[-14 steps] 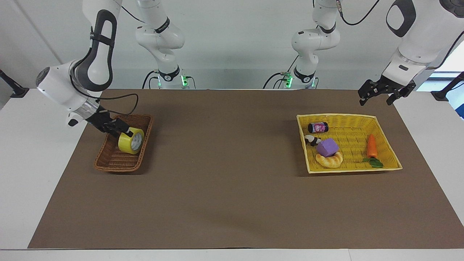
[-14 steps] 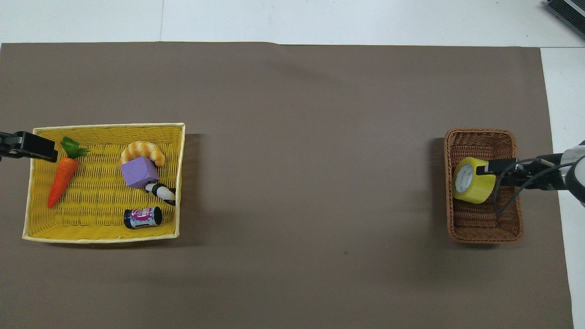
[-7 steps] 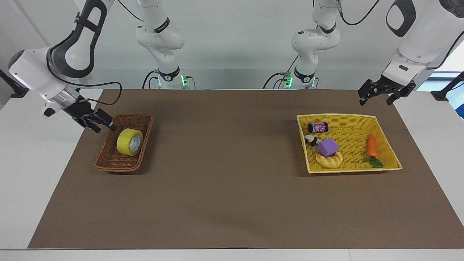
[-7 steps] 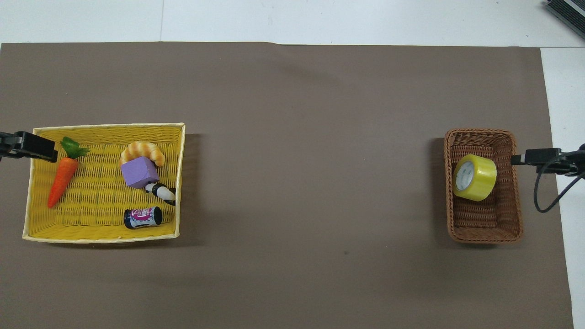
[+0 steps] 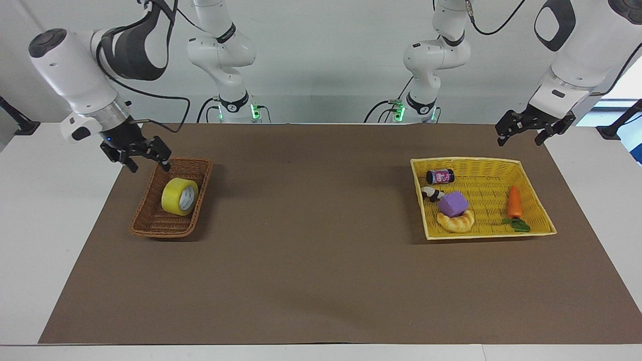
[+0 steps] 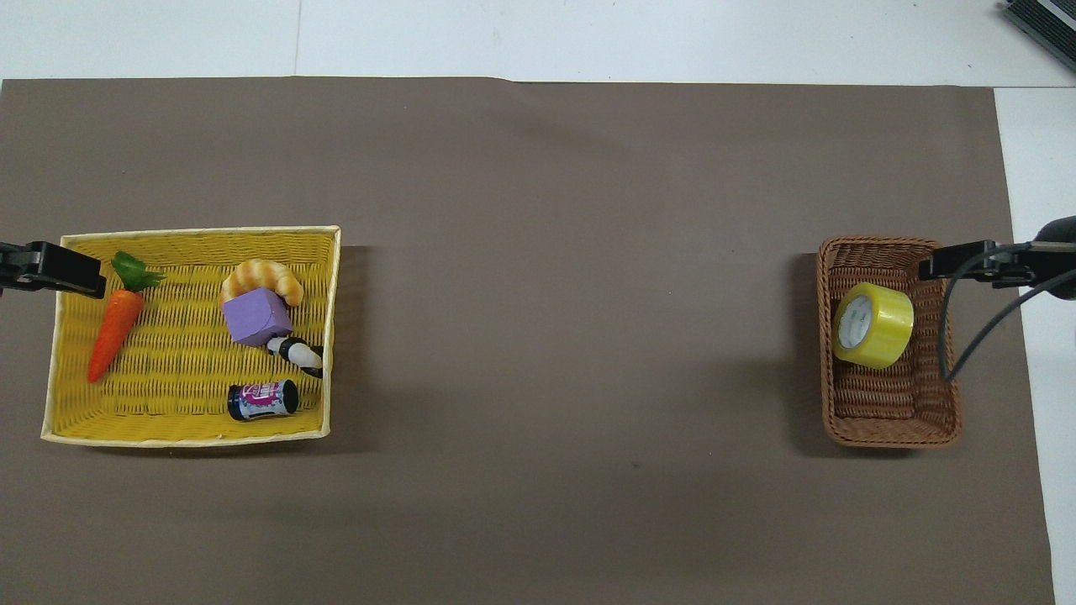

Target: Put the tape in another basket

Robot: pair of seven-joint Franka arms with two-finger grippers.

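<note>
Facing view, from the robots' end outward: the right gripper (image 5: 143, 156) hangs empty with its fingers spread wide, raised over the edge of the dark-brown wicker basket (image 5: 150, 226) at the right arm's end of the table. The left gripper (image 5: 519, 132), also wide open and holding nothing, waits in the air near the robot-side corner of the yellow basket (image 5: 531, 163) at the left arm's end. Inside the wicker basket, the tape (image 5: 179, 196) lies tipped on its side, leaning against the sloped wall with its white core showing, apart from the right gripper's fingers. In the yellow basket a small dark can (image 5: 440, 176) lies nearest the robots, then a black-and-white toy (image 5: 431, 192), a purple block (image 5: 453, 203) and an orange carrot (image 5: 514, 201), with a croissant-shaped toy (image 5: 455, 222) farthest out, touching the block. In the overhead view, the tape (image 6: 873, 325) sits about midway along the wicker basket (image 6: 874, 420), and the brown mat (image 6: 546, 252) under both baskets stretches on past them.
</note>
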